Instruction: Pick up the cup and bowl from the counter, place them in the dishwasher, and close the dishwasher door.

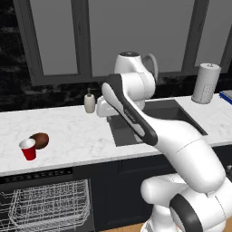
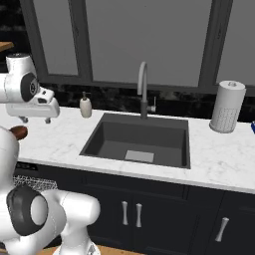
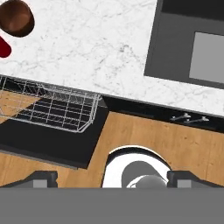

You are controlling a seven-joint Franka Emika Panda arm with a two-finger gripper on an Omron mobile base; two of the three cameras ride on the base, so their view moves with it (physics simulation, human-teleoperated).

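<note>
The red cup [image 1: 28, 148] stands at the left of the white counter [image 1: 77, 131], touching or nearly touching the brown bowl [image 1: 40, 140] just behind it. Under them the dishwasher [image 1: 36, 175] is open, its white wire rack [image 1: 45, 206] pulled out. In the hand view the bowl [image 3: 16, 17] and a sliver of the cup [image 3: 3, 46] lie at the top left, with the rack [image 3: 52, 105] over the lowered dishwasher door [image 3: 48, 142]. My gripper [image 2: 35, 120] hangs open and empty above the counter, between the bowl and the sink, well to the right of both objects.
A dark sink [image 2: 139, 139] with a grey faucet [image 2: 143, 89] is set in the counter. A beige soap dispenser [image 1: 89, 102] stands at the back beside it. A paper towel roll [image 1: 205, 84] is at the far right. Dark cabinet doors [image 2: 149, 214] run below.
</note>
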